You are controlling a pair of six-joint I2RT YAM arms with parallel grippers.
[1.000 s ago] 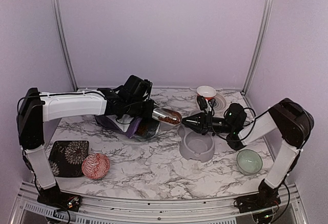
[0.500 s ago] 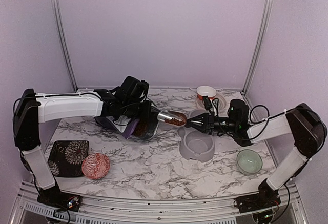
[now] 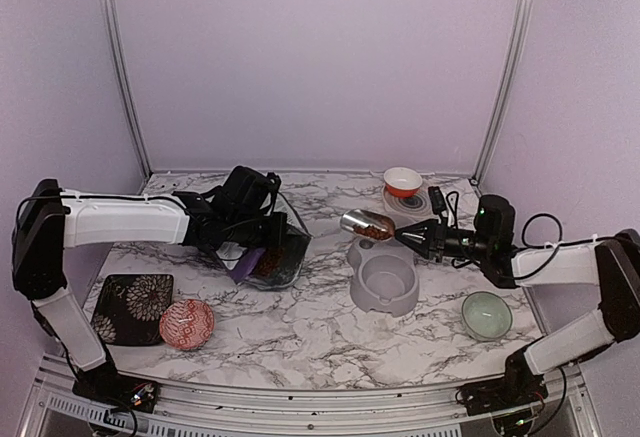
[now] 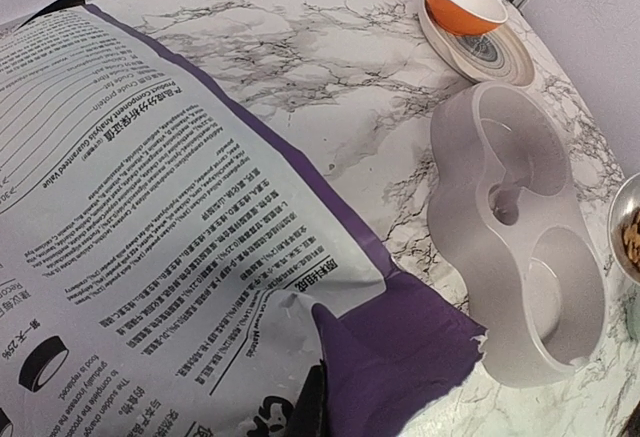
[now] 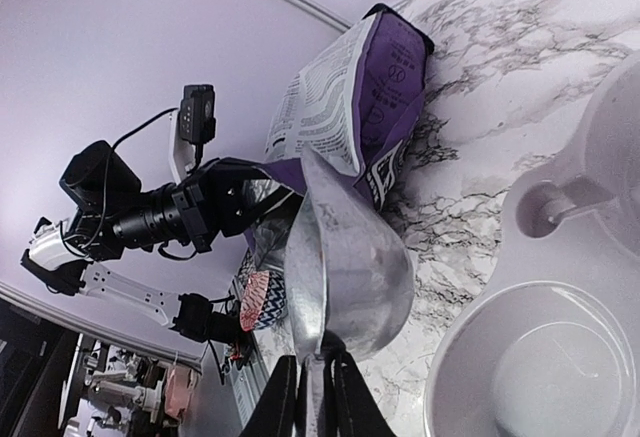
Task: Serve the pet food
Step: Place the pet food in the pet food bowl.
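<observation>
Just right of the frame's centre in the top view, the right gripper (image 3: 425, 237) is clamped tight on the handle of a metal scoop (image 3: 366, 225). The wrist view shows its fingers (image 5: 282, 402) pinching that handle from both sides. The pet food (image 3: 376, 229) lies as a brown heap inside the scoop, which hangs above the upper end of the grey feeder (image 3: 383, 279); both feeder bowls look bare. Left of centre, the left gripper (image 3: 262, 244) is closed on the edge of the purple-and-white bag (image 3: 262, 262), which lies on the marble table (image 3: 300, 327). An orange bowl (image 3: 402, 179) sits on a plate (image 3: 425, 202) above the feeder, and a green bowl (image 3: 486, 313) lies at lower right.
</observation>
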